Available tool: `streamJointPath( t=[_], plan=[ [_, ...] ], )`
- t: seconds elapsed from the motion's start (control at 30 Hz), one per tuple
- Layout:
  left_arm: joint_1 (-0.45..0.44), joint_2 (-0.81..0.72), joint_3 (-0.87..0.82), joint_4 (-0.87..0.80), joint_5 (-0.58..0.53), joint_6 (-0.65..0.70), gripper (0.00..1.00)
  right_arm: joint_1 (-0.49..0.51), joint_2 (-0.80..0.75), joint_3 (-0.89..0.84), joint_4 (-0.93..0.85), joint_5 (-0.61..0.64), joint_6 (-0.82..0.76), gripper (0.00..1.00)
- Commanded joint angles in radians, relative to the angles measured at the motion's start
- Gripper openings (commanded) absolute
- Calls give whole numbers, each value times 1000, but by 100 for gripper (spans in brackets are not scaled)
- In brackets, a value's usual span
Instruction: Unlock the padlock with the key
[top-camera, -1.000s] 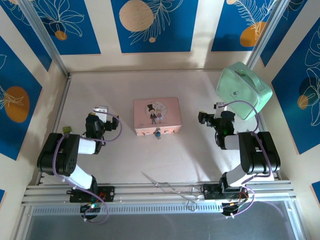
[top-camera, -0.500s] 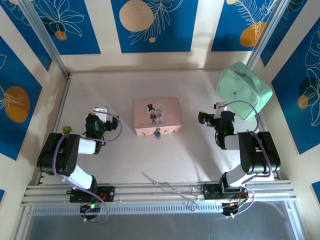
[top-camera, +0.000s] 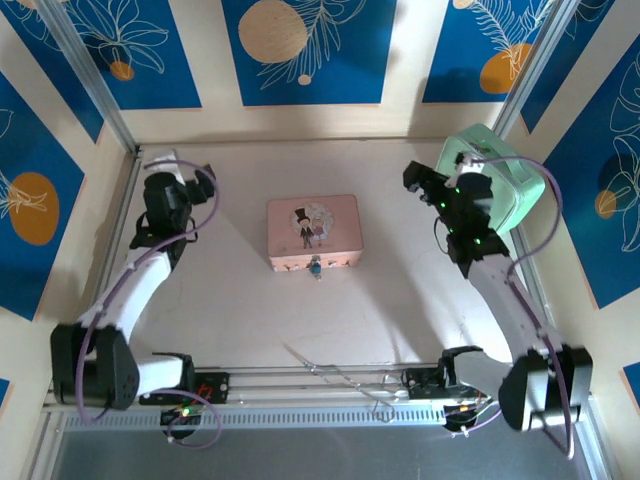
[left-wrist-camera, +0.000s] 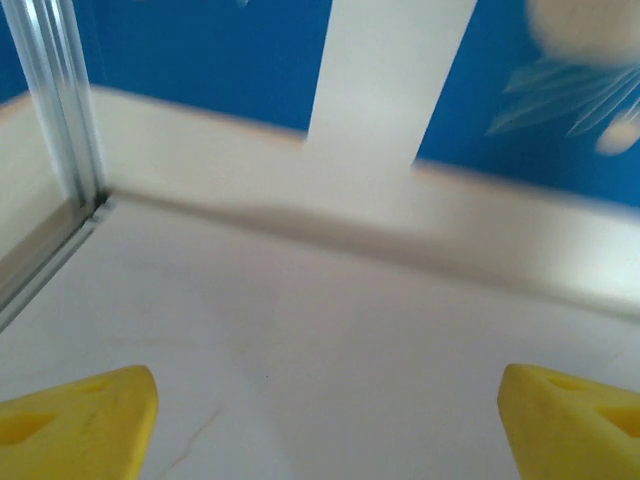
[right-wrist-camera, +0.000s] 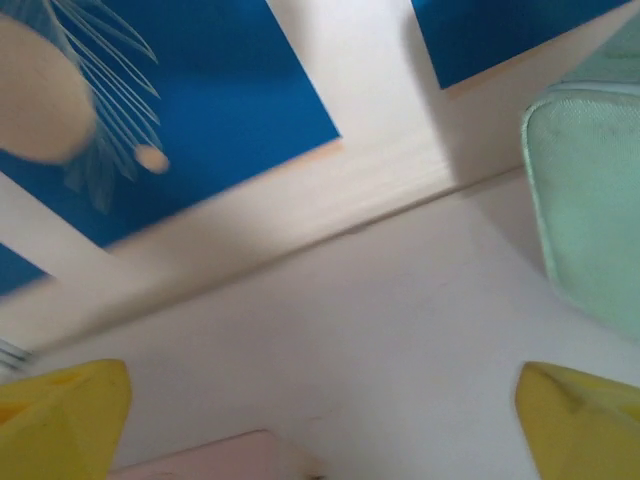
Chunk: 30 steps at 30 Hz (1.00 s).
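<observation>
The pink tin box (top-camera: 314, 232) lies mid-table, and the tiny dark blue padlock (top-camera: 316, 267) hangs at its front edge. The key is hidden or too small to tell. My left gripper (top-camera: 203, 178) is raised over the far left of the table, well left of the box. In the left wrist view this gripper (left-wrist-camera: 325, 430) is open, its yellow fingertips (left-wrist-camera: 75, 420) wide apart over bare table. My right gripper (top-camera: 420, 180) hovers right of the box; in the right wrist view it (right-wrist-camera: 320, 430) is open too, with a corner of the pink box (right-wrist-camera: 220, 462) below it.
A mint green case (top-camera: 490, 180) leans at the back right, close to the right gripper, and appears as a green case (right-wrist-camera: 590, 200) at the right of the wrist view. Blue patterned walls and aluminium posts (left-wrist-camera: 60, 110) enclose the table. Loose wires (top-camera: 345, 380) lie on the front rail.
Both arms have unfolded from their tucked pose near the bases. They now reach up and forward: the left toward the far left corner, the right toward the green case.
</observation>
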Motion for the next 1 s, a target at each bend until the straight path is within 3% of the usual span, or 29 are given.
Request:
streamJointPath(
  t=[0.0, 0.1, 0.2, 0.27, 0.33, 0.4, 0.5, 0.6, 0.73, 0.87, 0.97],
  plan=[
    [-174, -61, -34, -274, -40, -225, 87, 74, 22, -118, -288, -33, 257, 92],
    [-397, -66, -63, -337, -92, -269, 87, 331, -15, -83, -398, 224, 214, 95],
    [-598, -5, -97, -350, -87, -335, 85, 566, 8, -37, -474, 350, 192, 96],
    [-673, 30, -117, -341, -55, -392, 83, 705, 20, -47, -472, 434, 218, 99],
    [-693, 43, -149, -319, 3, -476, 81, 824, 9, -107, -402, 510, 253, 99],
    [-693, 37, -192, -283, 38, -549, 81, 898, -29, -210, -244, 483, 267, 99],
    [-692, 36, -205, -270, 42, -549, 82, 834, -18, -284, -98, 236, 289, 95],
    [-685, 65, -175, -286, 48, -524, 82, 706, 91, -249, -87, -31, 306, 87],
    [-659, 93, -147, -302, 45, -521, 79, 726, 175, -189, -115, 18, 253, 84],
    [-614, 120, -152, -285, 79, -542, 75, 727, 259, -94, -260, 99, 320, 74],
    [-593, 136, -160, -252, 120, -545, 68, 733, 313, -47, -298, 86, 335, 68]
  ],
)
